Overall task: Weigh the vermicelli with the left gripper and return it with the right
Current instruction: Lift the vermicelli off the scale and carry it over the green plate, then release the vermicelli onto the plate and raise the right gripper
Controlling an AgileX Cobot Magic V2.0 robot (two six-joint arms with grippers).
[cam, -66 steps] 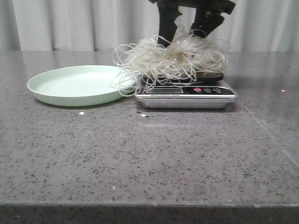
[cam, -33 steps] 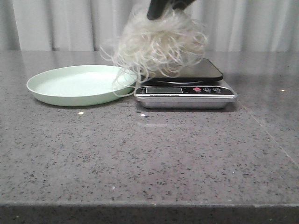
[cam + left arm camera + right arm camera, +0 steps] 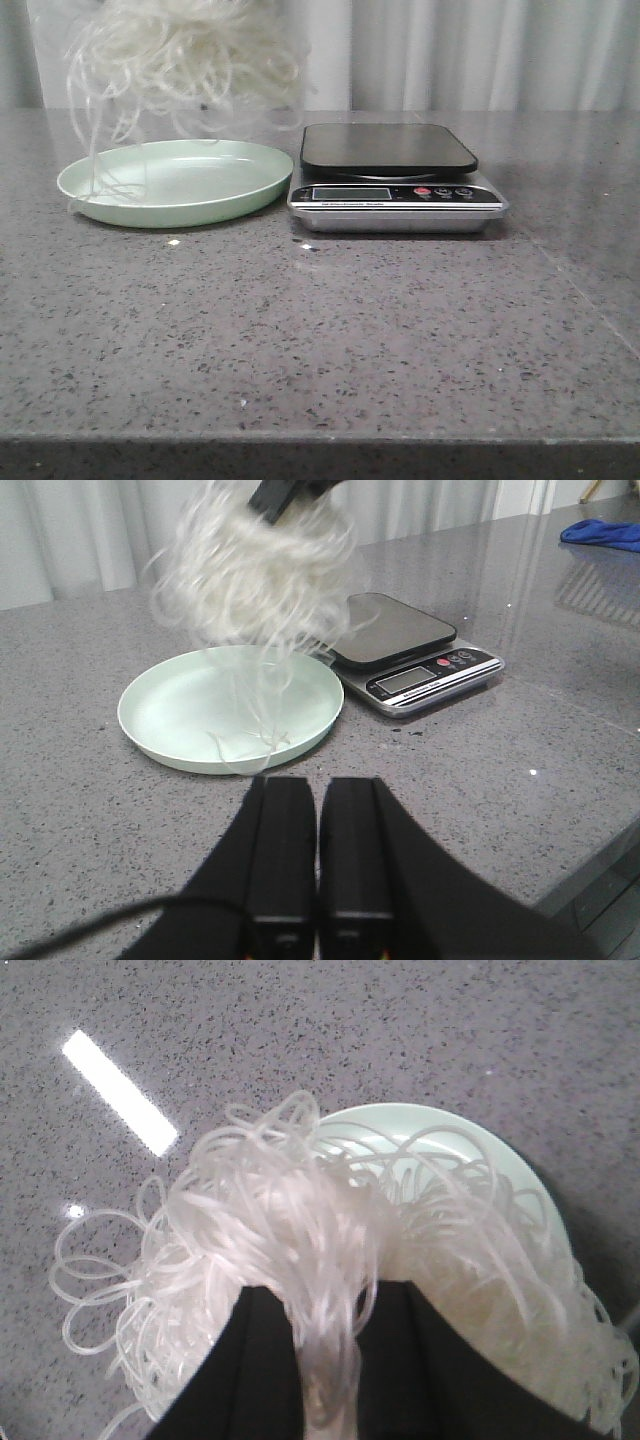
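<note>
While clamped in the right tool (image 3: 325, 1360) above the pale green round plate (image 3: 230, 195), fluffy whitish glass-noodle vermicelli (image 3: 180, 55) hanging, strands trailing in. Return step; next, lowering and releasing. Left tool (image 3: 318, 855) pressed together, idle.

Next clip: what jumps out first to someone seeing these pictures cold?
A pale tangle of vermicelli hangs in the air above the green plate, pinched in the right hand, with loose strands trailing onto the plate. Beside the plate, the kitchen scale has a bare platform. The left hand is shut, holding nothing.
</note>
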